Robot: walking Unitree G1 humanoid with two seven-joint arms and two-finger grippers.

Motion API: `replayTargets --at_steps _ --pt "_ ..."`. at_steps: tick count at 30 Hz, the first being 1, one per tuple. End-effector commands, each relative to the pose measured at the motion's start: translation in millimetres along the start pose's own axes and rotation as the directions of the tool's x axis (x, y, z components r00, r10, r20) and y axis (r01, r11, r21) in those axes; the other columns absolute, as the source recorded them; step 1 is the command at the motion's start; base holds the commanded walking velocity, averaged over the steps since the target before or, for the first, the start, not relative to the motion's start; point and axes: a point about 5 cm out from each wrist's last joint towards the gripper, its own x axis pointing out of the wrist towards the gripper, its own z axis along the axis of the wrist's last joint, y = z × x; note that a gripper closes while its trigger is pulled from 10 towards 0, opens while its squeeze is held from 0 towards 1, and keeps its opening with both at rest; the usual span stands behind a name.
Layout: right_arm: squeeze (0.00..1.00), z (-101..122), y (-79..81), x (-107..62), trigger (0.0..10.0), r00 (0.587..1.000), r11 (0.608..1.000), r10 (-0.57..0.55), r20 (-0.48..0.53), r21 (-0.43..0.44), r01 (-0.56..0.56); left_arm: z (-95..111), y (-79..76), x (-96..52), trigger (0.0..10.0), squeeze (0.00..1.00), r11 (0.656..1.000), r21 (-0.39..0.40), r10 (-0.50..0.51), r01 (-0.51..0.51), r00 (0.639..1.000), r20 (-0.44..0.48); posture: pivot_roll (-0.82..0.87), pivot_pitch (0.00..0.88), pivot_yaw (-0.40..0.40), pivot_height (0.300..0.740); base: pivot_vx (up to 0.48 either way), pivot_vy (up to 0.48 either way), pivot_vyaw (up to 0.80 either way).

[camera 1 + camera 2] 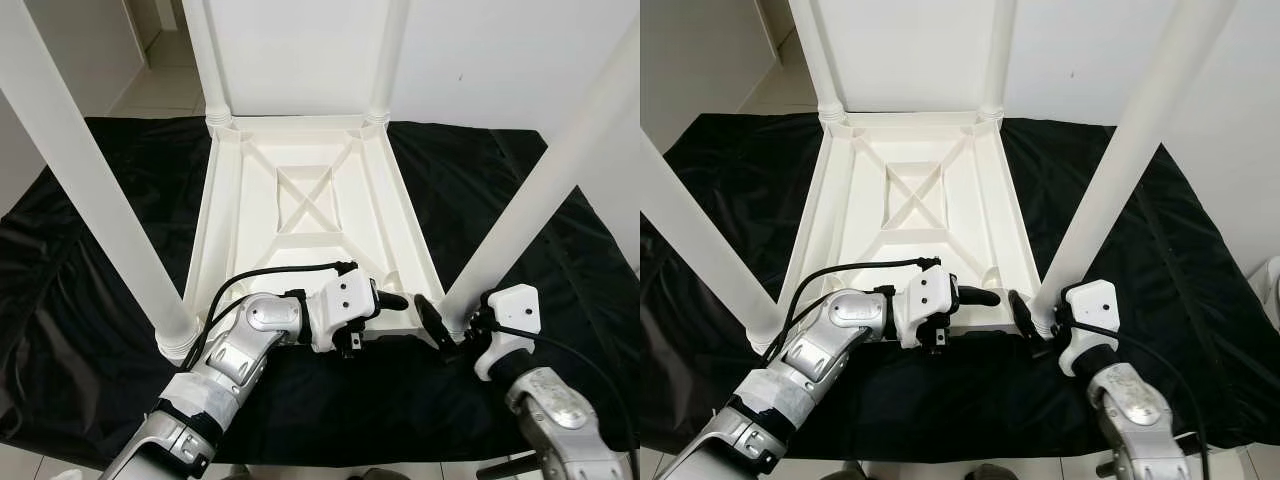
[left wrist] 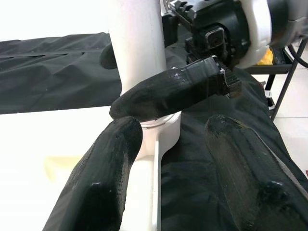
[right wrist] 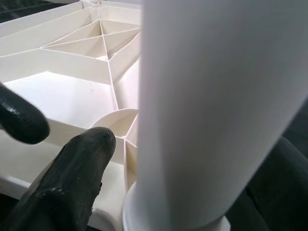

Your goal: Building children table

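Black cloth [image 1: 90, 240] is covering the work table; the upturned children's table [image 1: 300, 215] is lying on it. Right pincer [image 1: 440, 325] is gripping the near-right leg [image 1: 530, 190]; left pincer [image 1: 395, 300] is hovering open beside. Risk: a sideways pull could be unseating that leg from its socket.

Both arms are silver metal with rounded joints, each ending in a white plastic wrist housing. A black cable loops over the left arm, and its forearm wears a white wrap (black-banded). The left hand [image 1: 392, 300] and right hand [image 1: 436, 328] have long, matte black fingers.
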Motion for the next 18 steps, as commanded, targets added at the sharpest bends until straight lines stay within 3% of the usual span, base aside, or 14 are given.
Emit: replayTargets --at_steps 1,2,3,4,16,17,18 --pt "0.0 -1.4 -7.4 -0.4 8.8 1.0 1.0 0.027 -0.012 -0.01 -0.027 -0.8 -2.6 -0.4 10.0 0.0 1.0 0.014 -0.017 0.017 1.0 -0.008 -0.09 0.0 0.001 0.74 0.0 0.0 0.0" --pt "0.0 -1.4 -7.4 -0.4 8.8 1.0 1.0 0.027 -0.012 -0.01 -0.027 -0.8 -2.6 -0.4 10.0 0.0 1.0 0.014 -0.017 0.017 1.0 -0.008 -0.09 0.0 0.001 0.74 0.0 0.0 0.0" --pt "0.0 -1.4 -9.9 0.4 4.0 0.999 0.999 0.042 -0.016 -0.017 -0.042 -0.8 -2.2 -0.5 10.0 0.0 1.0 0.015 -0.016 0.017 1.0 -0.009 -0.09 0.0 -0.001 0.74 0.0 0.0 0.0" --pt "0.0 -1.8 -11.0 1.9 0.0 0.998 0.998 0.058 -0.021 -0.018 -0.059 -0.6 -1.8 -0.3 10.0 0.0 1.0 0.015 -0.014 0.014 1.0 -0.009 -0.09 0.0 -0.003 0.74 0.0 0.0 0.0" --pt "0.0 -8.5 -8.5 3.2 0.0 0.991 0.991 0.132 -0.034 0.02 -0.131 -0.4 -1.7 -0.8 10.0 0.0 1.0 0.013 -0.003 0.003 1.0 -0.008 -0.08 0.0 -0.005 0.74 0.0 0.0 0.0" --pt "0.0 -8.0 -8.2 2.6 2.7 0.991 0.991 0.129 -0.028 0.041 -0.128 -0.5 -1.0 -1.1 10.0 0.0 1.0 0.014 -0.003 0.003 1.0 -0.009 -0.08 0.0 -0.005 0.74 0.0 0.0 0.0" --pt "0.0 -7.4 -7.8 2.7 10.0 0.992 0.991 0.128 -0.023 0.053 -0.126 -0.6 -0.9 -1.1 10.0 0.0 1.0 0.014 -0.003 0.003 1.0 -0.009 -0.08 0.0 -0.005 0.74 0.0 0.0 0.0"
